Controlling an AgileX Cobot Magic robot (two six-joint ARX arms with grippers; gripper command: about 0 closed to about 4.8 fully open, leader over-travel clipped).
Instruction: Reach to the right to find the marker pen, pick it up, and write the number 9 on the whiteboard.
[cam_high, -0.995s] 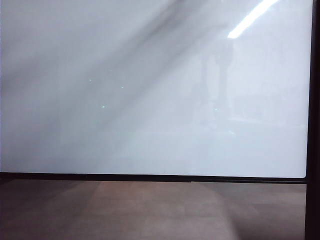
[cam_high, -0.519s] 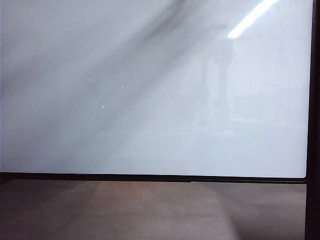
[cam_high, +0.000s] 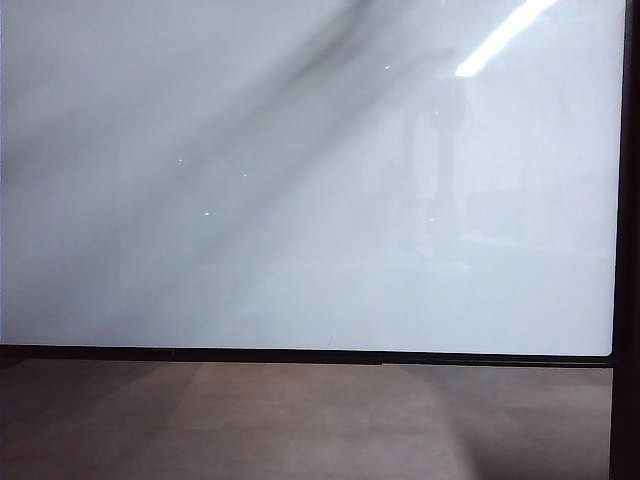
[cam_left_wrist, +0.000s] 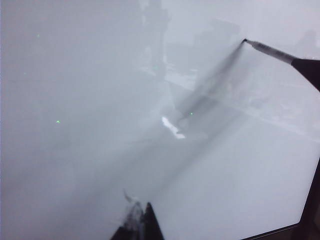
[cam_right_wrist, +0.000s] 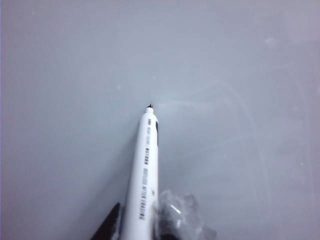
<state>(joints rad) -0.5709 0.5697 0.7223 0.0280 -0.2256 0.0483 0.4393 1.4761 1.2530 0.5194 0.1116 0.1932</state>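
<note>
The right tool still clenches the marker pen, tip at the unchanged whiteboard.

Soft, hazy light washes my large glossy white whiteboard, with a bright ceiling-strip glare near its upper right corner, broad diagonal grey shadows crossing it, and my wrist views milky and slightly blurred.

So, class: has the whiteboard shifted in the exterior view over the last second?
No. The whiteboard has stayed put: its black bottom frame meets the brown floor along the same line as before.
</note>
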